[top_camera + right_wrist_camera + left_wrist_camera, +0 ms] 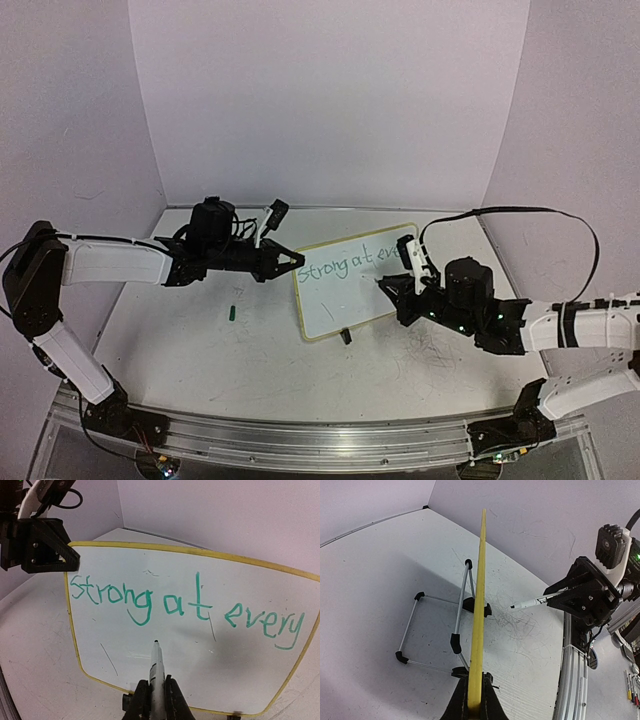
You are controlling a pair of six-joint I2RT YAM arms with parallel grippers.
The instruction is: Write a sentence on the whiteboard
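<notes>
The whiteboard point(345, 295) stands tilted near the table's middle, white with a thin yellow frame point(480, 605). My left gripper point(297, 261) is shut on its left edge; in the left wrist view the jaws point(475, 705) pinch the frame edge-on. The sentence point(185, 602) reads "strong at every" in green, on one line point(350, 262). My right gripper point(154, 700) is shut on a white marker point(156, 665). The marker's tip points at the blank board below the writing. From the left wrist the marker point(530, 602) sits a short gap off the board.
A green marker cap point(232, 312) lies on the table left of the board. A wire easel stand point(440, 625) props the board from behind, and black clip feet point(345, 337) sit at its lower edge. A metal rail point(300, 440) runs along the near edge.
</notes>
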